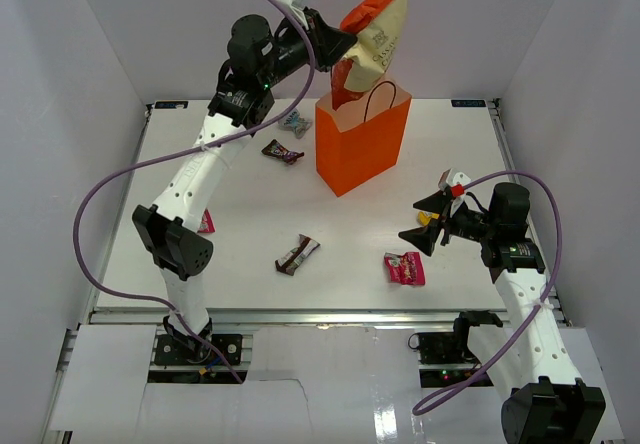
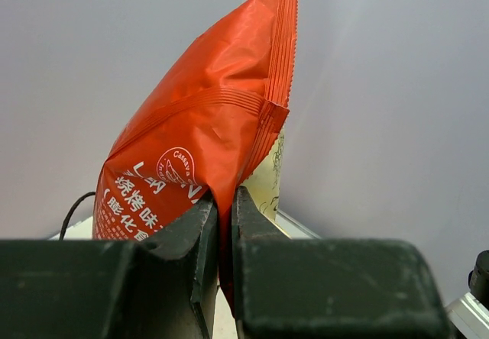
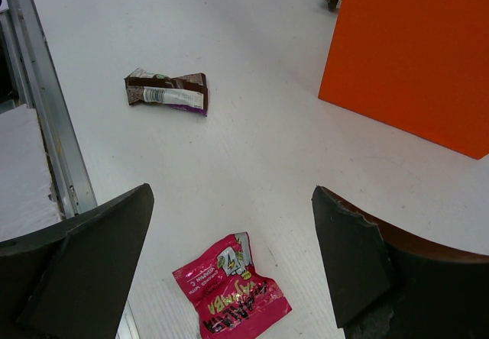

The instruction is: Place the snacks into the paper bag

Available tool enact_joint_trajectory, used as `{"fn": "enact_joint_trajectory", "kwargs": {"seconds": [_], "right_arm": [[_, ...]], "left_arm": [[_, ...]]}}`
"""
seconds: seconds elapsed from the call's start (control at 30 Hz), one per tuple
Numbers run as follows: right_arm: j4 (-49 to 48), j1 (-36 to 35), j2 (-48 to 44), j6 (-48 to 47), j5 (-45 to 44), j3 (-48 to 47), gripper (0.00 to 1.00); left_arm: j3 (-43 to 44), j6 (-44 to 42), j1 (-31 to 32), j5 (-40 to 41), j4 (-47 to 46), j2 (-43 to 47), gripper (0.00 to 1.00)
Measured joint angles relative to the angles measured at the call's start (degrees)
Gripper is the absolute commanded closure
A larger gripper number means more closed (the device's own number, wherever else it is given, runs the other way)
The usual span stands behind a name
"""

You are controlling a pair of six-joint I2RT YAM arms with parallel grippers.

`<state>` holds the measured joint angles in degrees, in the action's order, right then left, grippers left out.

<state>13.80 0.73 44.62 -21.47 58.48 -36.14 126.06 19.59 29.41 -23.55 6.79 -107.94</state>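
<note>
The left gripper point(image 1: 337, 42) is pinching the red chip bag point(image 1: 378, 19) tight by its edge and is holding it up high. Right under the gripper, the paper bag point(image 1: 365, 149) is standing up with its top open. The low end of the chip bag is hanging at the mouth of the paper bag. I cannot tell if it is dipping in yet. I think this snack is almost going in, but it is not let go.

The right gripper point(image 3: 231, 201) is spread wide and is holding nothing. A pink packet point(image 3: 231, 293) is lying on the table point(image 3: 267, 148) just under it. A brown candy bar point(image 3: 168, 93) is lying a bit further out in front.

Down below the left gripper, beside the paper bag, another candy bar point(image 1: 282, 151) and a silvery-blue wrapper point(image 1: 294, 121) are lying. A second pink packet point(image 1: 206, 222) is lying by the left arm. So most of the job is waiting to be done. I cannot see inside the paper bag.
</note>
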Motion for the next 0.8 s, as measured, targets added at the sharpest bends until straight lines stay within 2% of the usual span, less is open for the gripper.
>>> {"fn": "enact_joint_trajectory", "kwargs": {"seconds": [0.23, 0.7, 0.73, 0.77, 0.8], "right_arm": [[0.0, 0.0, 0.0, 0.0, 0.0, 0.0, 0.1], [0.0, 0.0, 0.0, 0.0, 0.0, 0.0, 0.1], [0.0, 0.0, 0.0, 0.0, 0.0, 0.0, 0.1], [0.0, 0.0, 0.0, 0.0, 0.0, 0.0, 0.1], [0.0, 0.0, 0.0, 0.0, 0.0, 0.0, 0.1]], "left_arm": [[-1.4, 0.8, -0.1, -1.0, -0.3, -1.4, 1.0], [-10.5, 1.0, -0.8, -2.4, -1.2, -0.1, 1.0], [-10.8, 1.0, -0.9, -2.6, -1.2, 0.0, 0.97], [-11.0, 1.0, -1.1, -2.7, -1.3, 0.0, 0.87], [-11.0, 1.1, -1.3, -2.8, -1.3, 0.1, 0.82]]}}
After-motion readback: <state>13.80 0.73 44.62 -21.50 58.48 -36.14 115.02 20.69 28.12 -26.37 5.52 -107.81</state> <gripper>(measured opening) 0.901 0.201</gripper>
